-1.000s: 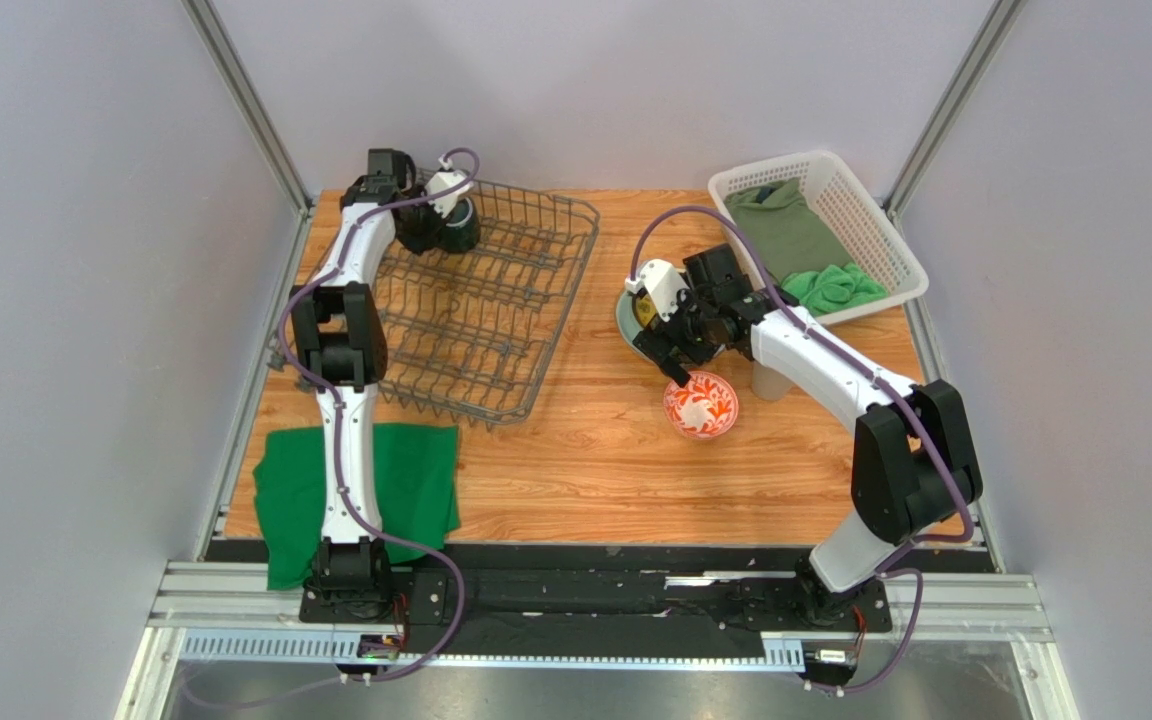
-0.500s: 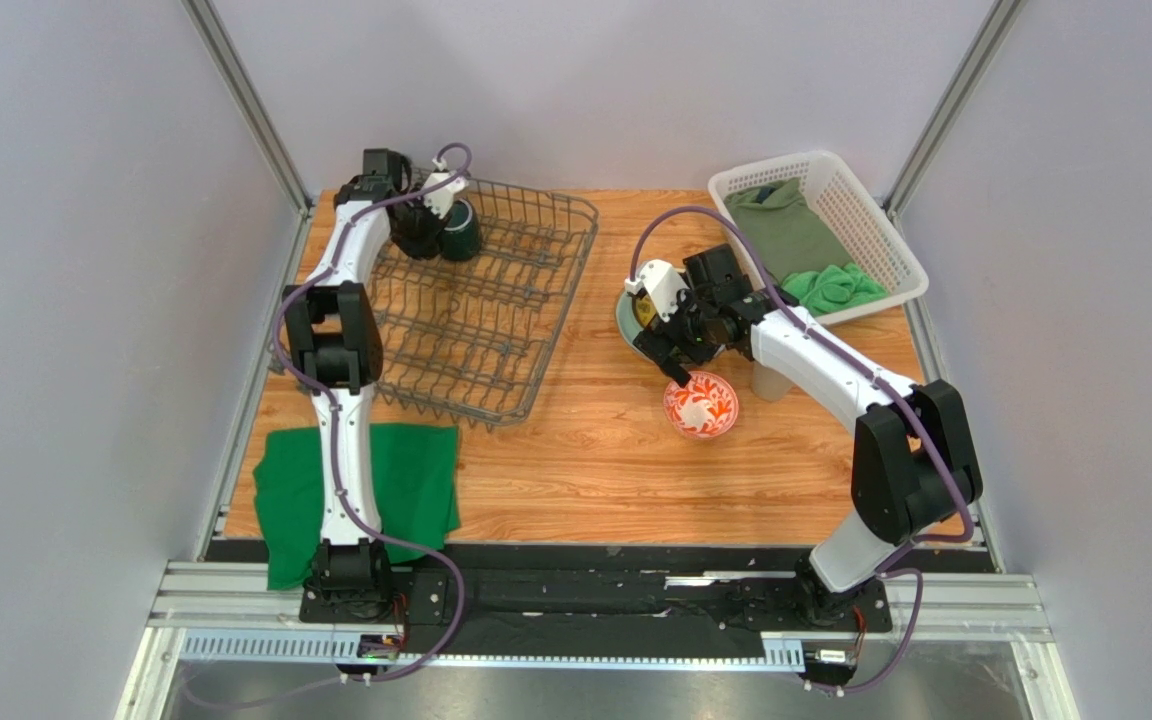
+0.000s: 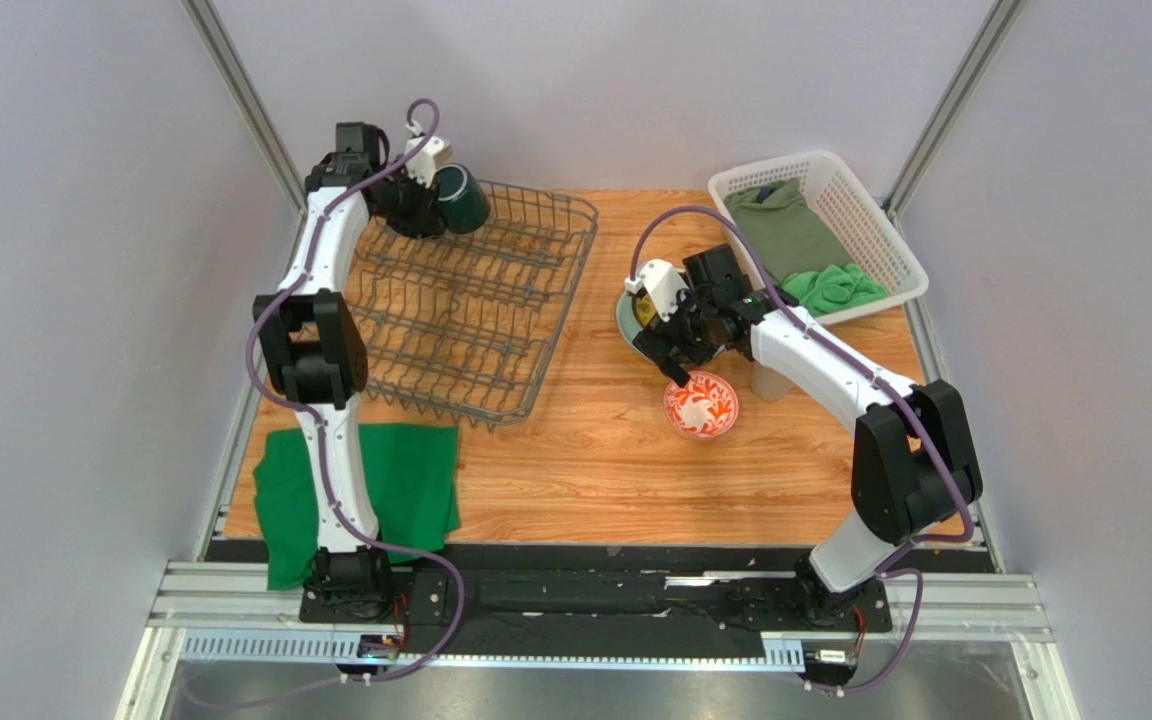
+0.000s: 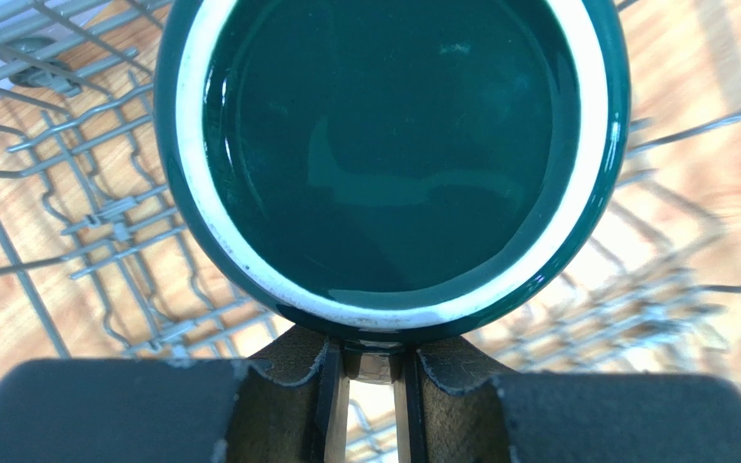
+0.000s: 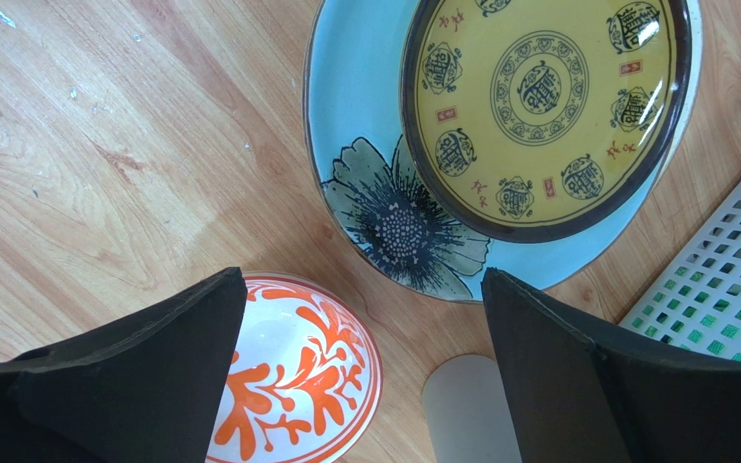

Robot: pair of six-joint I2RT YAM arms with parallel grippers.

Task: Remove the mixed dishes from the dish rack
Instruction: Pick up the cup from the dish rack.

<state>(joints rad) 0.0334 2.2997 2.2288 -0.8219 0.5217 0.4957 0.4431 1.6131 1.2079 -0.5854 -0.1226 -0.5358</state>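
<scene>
My left claw is narrow and holds the dark green ceramic mug by a thin part at its edge. I think this part is the handle, but it is mostly hidden between my fingers. Such a pinch leaves the round body free, and the mug hangs on its side with its round face toward my wrist camera. The mug is over the far left corner of the dark grey wire dish rack. It seems to be above the wires, though I cannot be sure that it touches nothing.

My right claw is wide and holds nothing. It hovers above the dishes on the right half of the table. The yellow patterned round plate lies on the pale teal plate with a flower, probably to save place. The small red-and-white patterned bowl stands just beside them, and the beige handleless cup is near.

The surface is a light brown wooden table. A white plastic lattice basket with green cloths stands at the far right corner, and a flat green cloth lies at the near left. Plain grey walls close the table on three sides.
</scene>
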